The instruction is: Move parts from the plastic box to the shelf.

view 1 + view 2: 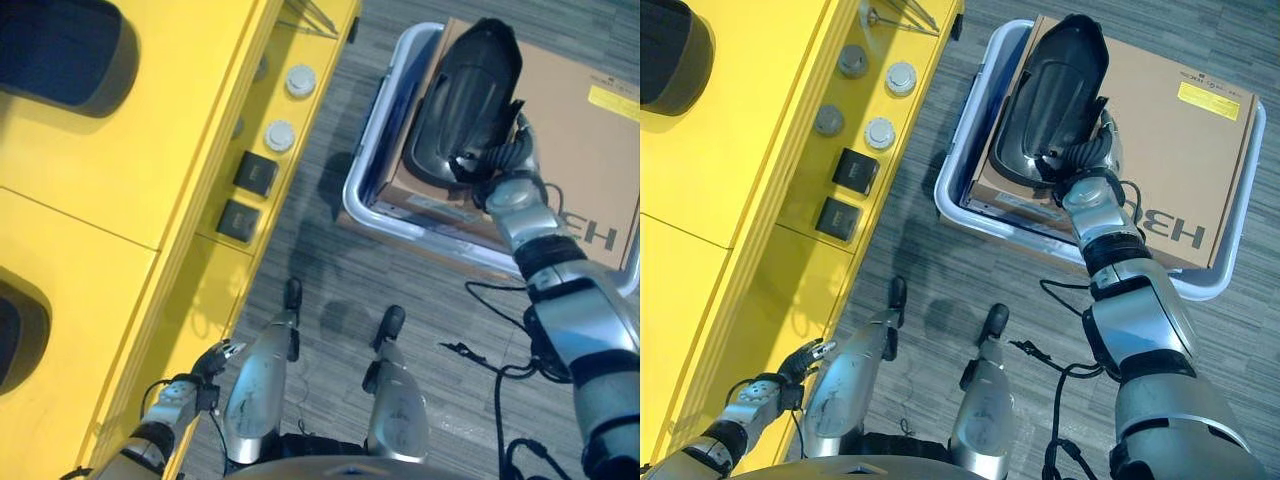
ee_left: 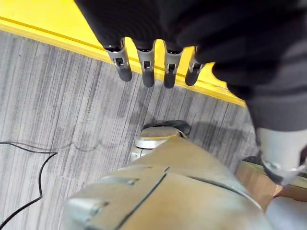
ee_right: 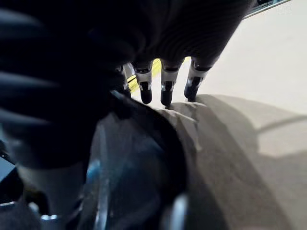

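The robot's right hand (image 1: 1087, 160) is closing on a large black moulded plastic shell (image 1: 1050, 95), long and rounded like a housing cover, at its near, narrower end. Its fingers (image 3: 165, 91) lie over the dark curved edge with the thumb on the other side, but the hand is not yet clamped on the part. The shell sits over a flat brown cardboard carton (image 1: 1160, 150) that lies in the pale grey plastic box (image 1: 965, 150) on the floor.

The part looks stiff, hollow and probably light for its bulk, but glossy, so I'd guess it could slip or swing when held at one end. A hold further in on the rim would likely steady it.

The yellow shelf (image 1: 150, 130) stands to the robot's left, with black parts (image 1: 60, 55) already resting on it. The left hand (image 1: 215, 358) hangs low beside the shelf's edge, fingers (image 2: 144, 74) straight and holding nothing.
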Robot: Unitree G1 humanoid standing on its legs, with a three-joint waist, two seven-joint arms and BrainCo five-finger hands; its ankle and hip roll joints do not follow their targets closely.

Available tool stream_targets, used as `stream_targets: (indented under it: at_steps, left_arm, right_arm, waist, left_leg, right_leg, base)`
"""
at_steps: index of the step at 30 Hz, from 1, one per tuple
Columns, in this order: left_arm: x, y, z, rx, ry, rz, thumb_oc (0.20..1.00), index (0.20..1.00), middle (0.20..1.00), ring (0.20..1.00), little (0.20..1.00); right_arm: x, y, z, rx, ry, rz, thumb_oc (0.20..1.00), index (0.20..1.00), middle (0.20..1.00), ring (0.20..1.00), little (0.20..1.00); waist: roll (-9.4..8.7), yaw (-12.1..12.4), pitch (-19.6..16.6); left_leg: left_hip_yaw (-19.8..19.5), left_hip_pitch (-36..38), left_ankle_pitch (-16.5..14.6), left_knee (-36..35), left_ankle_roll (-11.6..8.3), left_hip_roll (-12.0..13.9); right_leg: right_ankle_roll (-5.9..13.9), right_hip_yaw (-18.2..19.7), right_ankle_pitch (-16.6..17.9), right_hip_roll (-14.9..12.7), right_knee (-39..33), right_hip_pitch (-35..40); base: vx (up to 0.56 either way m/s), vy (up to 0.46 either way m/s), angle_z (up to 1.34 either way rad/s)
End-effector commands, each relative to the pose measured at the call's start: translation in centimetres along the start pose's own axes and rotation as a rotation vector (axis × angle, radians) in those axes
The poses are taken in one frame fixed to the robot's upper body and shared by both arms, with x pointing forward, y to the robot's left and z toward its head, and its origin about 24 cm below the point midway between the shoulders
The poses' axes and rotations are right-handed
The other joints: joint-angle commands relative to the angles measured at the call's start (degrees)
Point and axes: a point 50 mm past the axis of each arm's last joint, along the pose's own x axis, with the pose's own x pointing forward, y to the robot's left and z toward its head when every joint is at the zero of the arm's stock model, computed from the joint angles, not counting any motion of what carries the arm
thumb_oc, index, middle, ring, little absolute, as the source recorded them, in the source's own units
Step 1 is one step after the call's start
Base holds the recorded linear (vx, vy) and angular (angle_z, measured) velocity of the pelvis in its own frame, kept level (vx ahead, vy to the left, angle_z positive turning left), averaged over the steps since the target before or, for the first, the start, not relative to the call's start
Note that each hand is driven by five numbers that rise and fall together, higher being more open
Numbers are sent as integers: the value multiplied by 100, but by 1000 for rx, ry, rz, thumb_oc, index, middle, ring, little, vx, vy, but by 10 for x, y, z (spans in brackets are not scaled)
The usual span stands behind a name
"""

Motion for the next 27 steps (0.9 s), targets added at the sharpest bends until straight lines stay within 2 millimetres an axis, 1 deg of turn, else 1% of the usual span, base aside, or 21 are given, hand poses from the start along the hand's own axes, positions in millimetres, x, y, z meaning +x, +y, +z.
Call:
stream_targets:
  at_steps: [1,2,4,5,7,8,10,12,13,15,16,18,19,21,23,24,25,26,27]
  left_arm:
    - [-1,-12,-9,50,37,-88,1000,1000,1000,1000,1000]
    - [0,-13,-9,92,39,-100,1000,1000,1000,1000,1000]
    - [0,-12,-8,113,41,-100,1000,1000,1000,1000,1000]
    - [0,-12,-7,121,38,-98,1000,1000,1000,1000,1000]
    - [-1,-9,-8,138,43,-84,1000,1000,1000,1000,1000]
    - [-1,-9,-8,141,42,-83,1000,1000,1000,1000,1000]
    - [-2,-8,-7,191,31,-75,1000,1000,1000,1000,1000]
    - [-5,-10,-4,193,-14,-93,1000,1000,1000,1000,1000]
    - [-6,-10,-1,187,-46,-89,1000,1000,1000,1000,1000]
    - [-9,-9,2,164,-71,-78,1000,1000,1000,1000,1000]
    - [-10,-8,5,146,-82,-70,1000,1000,1000,1000,1000]
    - [-12,-7,7,107,-93,-66,1000,1000,1000,1000,1000]
    - [-13,-7,8,65,-95,-75,1000,1000,1000,1000,1000]
    - [-16,-8,11,24,-103,-86,1000,1000,1000,1000,1000]
    - [-19,-10,19,-30,-134,-114,1000,1000,1000,1000,1000]
    - [-20,-10,28,-31,-150,-128,1000,1000,1000,1000,1000]
    - [-21,-10,34,5,-163,-125,1000,1000,1000,1000,1000]
    - [-21,-10,36,26,-168,-121,1000,1000,1000,1000,1000]
    - [-23,-10,48,117,-191,-107,1000,1000,1000,1000,1000]
  right_arm:
    - [4,-6,-21,-199,119,158,200,200,200,200,200]
    - [1,2,-33,-265,172,211,200,200,200,200,200]
    - [0,6,-39,-293,199,219,200,200,200,200,200]
    - [-1,7,-42,-299,215,219,200,200,200,200,200]
    - [-4,8,-53,-299,304,214,200,200,200,200,200]
    - [-4,8,-53,-298,309,215,200,200,200,200,200]
    - [-8,7,-65,-305,363,196,200,200,200,200,200]
    - [-12,-4,-86,-337,416,148,200,200,200,200,200]
    - [-14,-8,-94,-323,443,144,200,200,200,200,200]
    - [-19,-11,-109,-275,493,152,200,200,200,200,200]
    - [-23,-14,-118,-279,514,158,200,200,200,200,200]
    - [-27,-17,-128,-284,526,162,200,200,200,200,200]
    - [-31,-17,-136,-292,526,161,200,200,200,200,200]
    - [-33,-18,-141,-306,503,166,200,200,200,200,200]
    - [-34,-13,-140,-264,439,188,200,200,200,200,200]
    - [-36,-9,-139,-229,416,213,200,200,200,200,200]
    - [-36,-8,-138,-240,394,210,200,200,200,200,200]
    - [-37,-8,-138,-247,385,209,200,200,200,200,200]
    - [-37,-8,-136,-249,328,208,200,200,200,200,200]
  waist:
    - [216,89,-158]
    - [239,141,-158]
    - [250,182,-162]
    - [249,197,-205]
    - [250,275,-330]
    - [245,275,-348]
    - [222,309,-467]
    - [205,322,-696]
    - [195,324,-778]
    - [166,321,-921]
    - [140,320,-997]
    - [107,332,-1092]
    - [69,339,-1200]
    - [6,340,-1365]
    - [-65,330,-1587]
    - [-113,322,-1739]
    - [-132,312,-1803]
    - [-140,311,-1828]
    - [-188,276,-1964]
  left_leg:
    - [-300,289,-135,-53,-167,121]
    - [-304,416,-121,-129,-180,142]
    - [-311,537,-105,-214,-189,147]
    - [-306,561,-75,-273,-190,150]
    - [-286,753,-67,-430,-219,188]
    - [-287,746,-48,-448,-218,185]
    - [-251,877,-34,-545,-243,225]
    - [-216,1207,-14,-807,-297,299]
    - [-203,1320,-10,-893,-318,322]
    - [-182,1470,2,-1010,-345,354]
    - [-165,1554,5,-1059,-362,372]
    - [-151,1657,21,-1119,-383,398]
    - [-138,1752,37,-1178,-406,426]
    - [-107,1918,70,-1307,-434,469]
    - [-59,2118,123,-1482,-482,532]
    - [-32,2230,167,-1602,-500,560]
    - [-18,2271,181,-1645,-510,575]
    - [-13,2286,184,-1659,-515,582]
    - [4,2330,218,-1708,-548,630]
  right_leg:
    - [116,-22,-626,-60,1059,-379]
    - [117,-48,-626,-59,986,-233]
    - [130,-79,-611,-62,899,-97]
    - [139,-102,-586,-68,846,-68]
    - [164,-182,-569,-69,713,119]
    - [166,-189,-551,-72,694,114]
    - [196,-257,-515,-82,588,252]
    - [225,-355,-487,-47,346,588]
    - [242,-383,-473,-40,285,684]
    - [270,-427,-444,-37,200,799]
    - [285,-454,-426,-34,157,870]
    - [300,-494,-403,-27,110,962]
    - [315,-525,-381,-17,54,1052]
    - [332,-568,-344,27,-62,1201]
    - [356,-596,-292,85,-213,1368]
    - [371,-598,-270,123,-290,1448]
    - [383,-595,-261,134,-316,1470]
    - [386,-594,-257,139,-324,1478]
    - [413,-589,-231,171,-349,1502]
  base:
    - [0,0,0]
    - [0,0,0]
    - [4,-2,2]
    - [14,-11,6]
    - [18,-16,10]
    - [22,-14,14]
    - [37,-12,13]
    - [76,8,10]
    - [70,4,9]
    - [52,-27,5]
    - [37,-50,6]
    - [50,-63,7]
    - [86,-83,7]
    - [93,-96,1]
    - [85,-117,-5]
    - [66,-109,-4]
    - [50,-90,-2]
    - [-2,-105,4]
    - [-18,-125,0]
